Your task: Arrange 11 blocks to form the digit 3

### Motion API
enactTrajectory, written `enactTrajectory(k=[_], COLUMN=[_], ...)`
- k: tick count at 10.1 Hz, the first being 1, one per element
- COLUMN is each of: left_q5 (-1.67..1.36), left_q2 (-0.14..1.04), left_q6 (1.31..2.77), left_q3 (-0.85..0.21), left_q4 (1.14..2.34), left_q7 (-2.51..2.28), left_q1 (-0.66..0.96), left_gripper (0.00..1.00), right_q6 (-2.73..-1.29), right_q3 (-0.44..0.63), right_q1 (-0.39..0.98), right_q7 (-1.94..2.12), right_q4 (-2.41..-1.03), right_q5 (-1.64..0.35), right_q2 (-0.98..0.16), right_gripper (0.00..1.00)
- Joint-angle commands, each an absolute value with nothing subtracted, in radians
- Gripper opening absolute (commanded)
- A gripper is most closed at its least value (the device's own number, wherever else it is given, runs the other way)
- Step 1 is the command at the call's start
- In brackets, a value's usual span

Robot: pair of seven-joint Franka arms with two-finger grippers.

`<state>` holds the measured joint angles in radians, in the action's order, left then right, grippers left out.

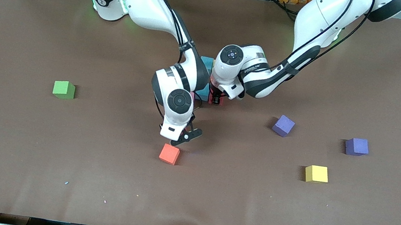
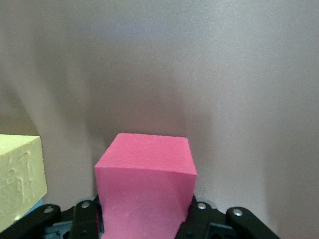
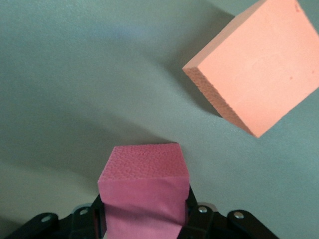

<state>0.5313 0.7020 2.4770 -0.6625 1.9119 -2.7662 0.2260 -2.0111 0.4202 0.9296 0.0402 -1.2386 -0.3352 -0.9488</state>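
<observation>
My left gripper is down at a cluster of blocks in the middle of the table, shut on a pink block. A yellow block stands right beside that one. Light blue blocks of the cluster show between the two arms; the rest is hidden by them. My right gripper is low over the table, next to the orange block, with its fingers shut on another pink block. The hand hides that block in the front view.
Two purple blocks and a yellow block lie loose toward the left arm's end. A lone green cube sits toward the right arm's end.
</observation>
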Motion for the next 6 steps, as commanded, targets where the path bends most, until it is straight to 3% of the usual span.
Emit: enactTrajectory(k=[1, 4, 5, 6], left_q5=[0.565, 0.563, 0.563, 0.563], left_q2=[0.698, 0.699, 0.699, 0.698], left_q6=[2.488, 2.488, 2.488, 2.488], left_q3=[-0.655, -0.657, -0.655, -0.655], left_q4=[1.914, 1.913, 1.913, 1.913], left_q7=[-2.922, -2.922, -2.922, -2.918], left_q1=[0.245, 0.244, 0.244, 0.244], left_gripper=[0.13, 0.24, 0.37, 0.55], right_q6=[-1.981, -1.915, -1.904, -1.905], right_q3=[0.413, 0.416, 0.417, 0.416], right_q1=[0.928, 0.930, 0.930, 0.933], right_q7=[-0.076, -0.123, -0.168, -0.254], right_q4=[-1.236, -1.238, -1.239, -1.249], right_q5=[-0.350, -0.391, -0.391, -0.396], right_q2=[-0.925, -0.905, -0.893, -0.881], right_gripper=[0.00, 0.00, 0.00, 0.00])
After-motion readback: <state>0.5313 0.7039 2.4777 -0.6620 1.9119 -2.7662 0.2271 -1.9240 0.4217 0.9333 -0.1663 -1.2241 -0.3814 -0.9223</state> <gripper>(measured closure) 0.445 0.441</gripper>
